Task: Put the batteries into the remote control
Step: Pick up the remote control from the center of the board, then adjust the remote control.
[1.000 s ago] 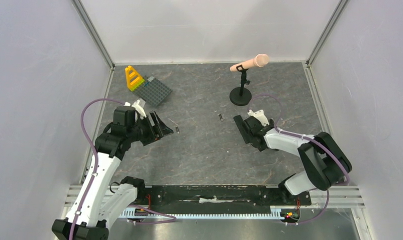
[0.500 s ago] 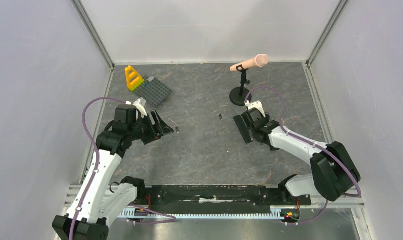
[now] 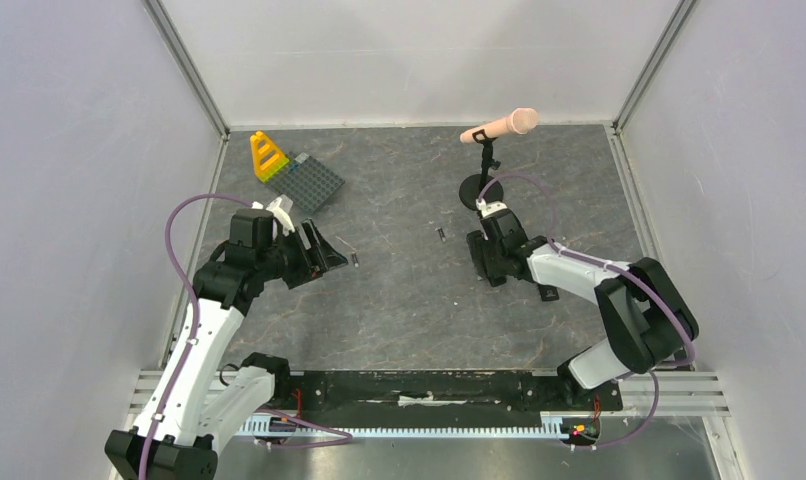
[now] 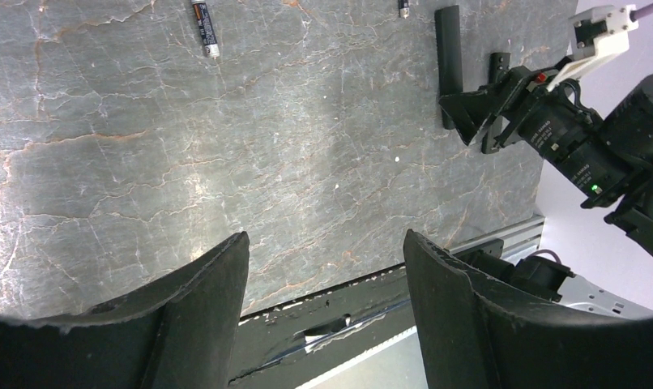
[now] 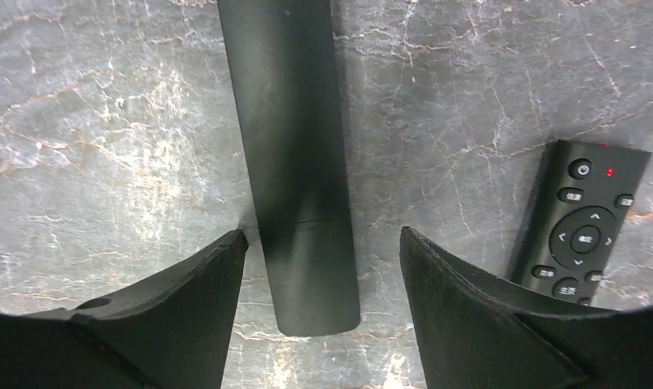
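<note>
As it lies flat, the remote control (image 5: 291, 121) runs near-to-far.

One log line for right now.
left gripper: open, empty | right gripper: open, astride plain remote | batteries: on table

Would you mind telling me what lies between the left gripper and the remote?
One battery lies near the left gripper, and another battery lies close to the remote. The top and left wrist views both show them.
</note>
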